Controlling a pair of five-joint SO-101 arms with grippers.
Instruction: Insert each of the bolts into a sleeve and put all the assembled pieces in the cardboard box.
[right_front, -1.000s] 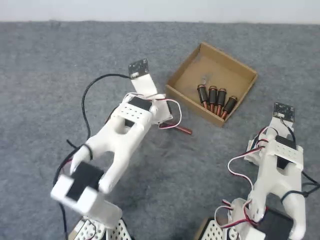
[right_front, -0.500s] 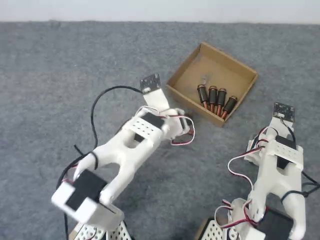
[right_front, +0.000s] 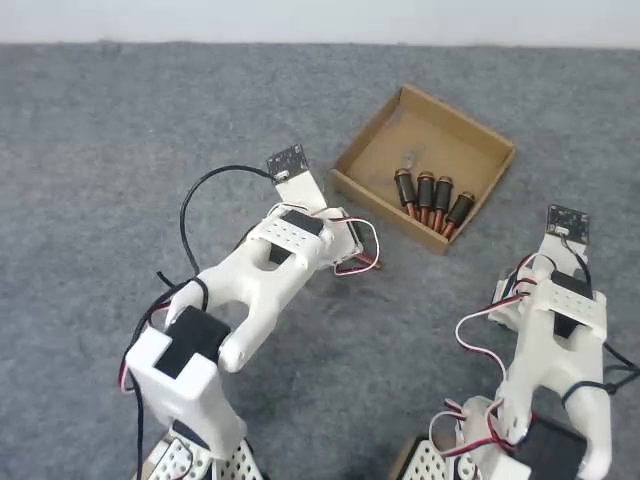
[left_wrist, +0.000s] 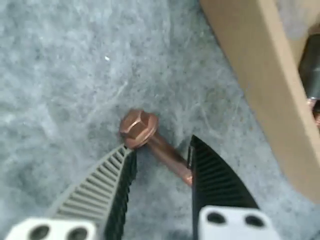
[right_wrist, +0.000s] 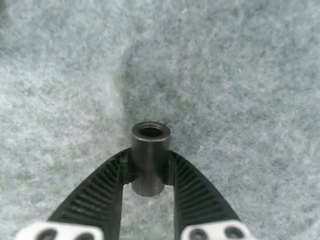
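A copper bolt (left_wrist: 150, 137) with a hex head lies on the grey carpet just outside the cardboard box (left_wrist: 265, 85). My left gripper (left_wrist: 160, 150) is open and low over it, one finger on each side of the shaft. In the high view the bolt (right_front: 368, 263) peeks out from under the left wrist, close to the box's near wall (right_front: 385, 212). Several assembled pieces (right_front: 431, 200) lie side by side inside the box. My right gripper (right_wrist: 149, 165) is shut on a black sleeve (right_wrist: 149, 150), held upright with its bore facing the camera, above bare carpet.
The right arm (right_front: 555, 320) stands folded back at the near right, well away from the box. Grey carpet (right_front: 150, 130) covers the whole table. Cables loop around the left arm (right_front: 260, 280).
The left arm swung toward the box and over the bolt, then eased back a little and turned its wrist. The right arm has stayed still.
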